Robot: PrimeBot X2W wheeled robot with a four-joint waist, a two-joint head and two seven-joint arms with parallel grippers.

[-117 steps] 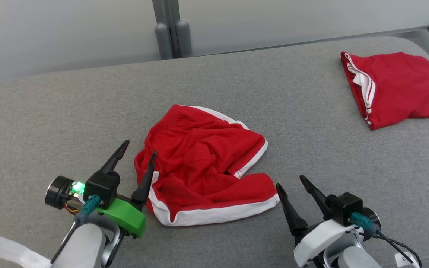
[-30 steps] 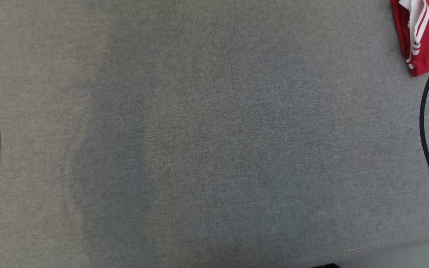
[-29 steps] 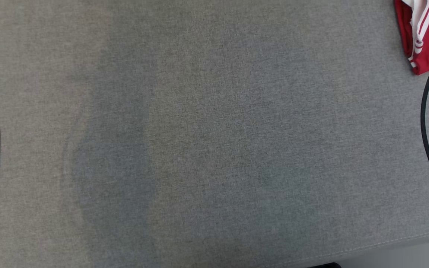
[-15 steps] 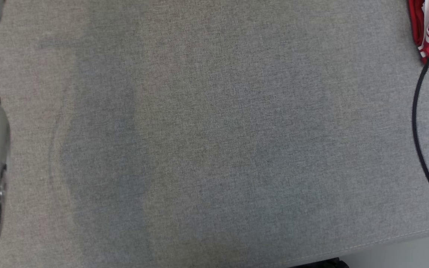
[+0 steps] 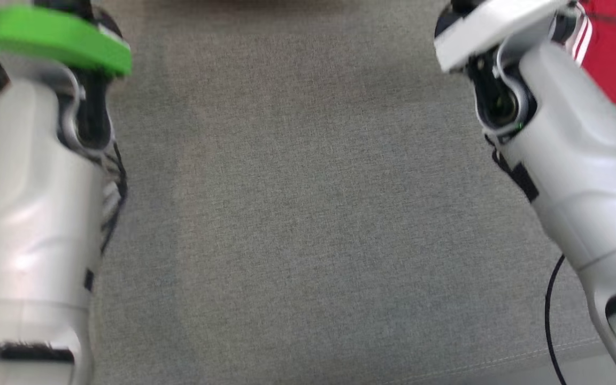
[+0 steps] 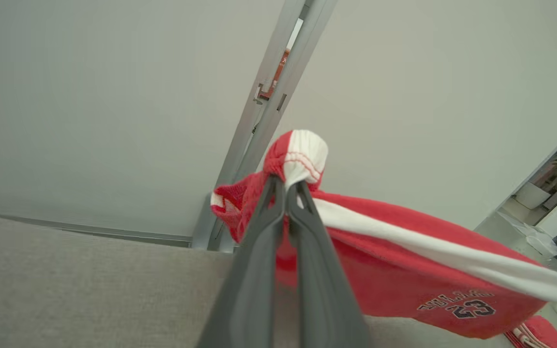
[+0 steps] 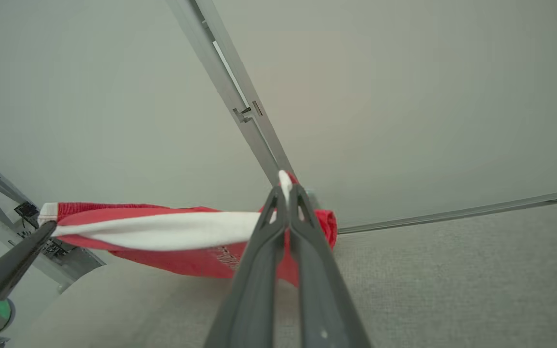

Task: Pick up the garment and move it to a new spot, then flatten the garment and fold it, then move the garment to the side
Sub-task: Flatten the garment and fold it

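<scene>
Garment (image 6: pixel 404 270) hangs taut between my left gripper (image 6: pixel 287 186) and right gripper (image 7: pixel 286 193), each clamped on a white-trimmed corner above the grey cushion (image 7: pixel 452 270). Little cloth shows beyond either grip; spreading wider could, I judge, pull a corner loose.

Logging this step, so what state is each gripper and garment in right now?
left gripper: shut on the red shorts
right gripper: shut on the red shorts
red shorts: held up, stretched between both grippers
second red garment: lying on the gray surface, not gripped
</scene>
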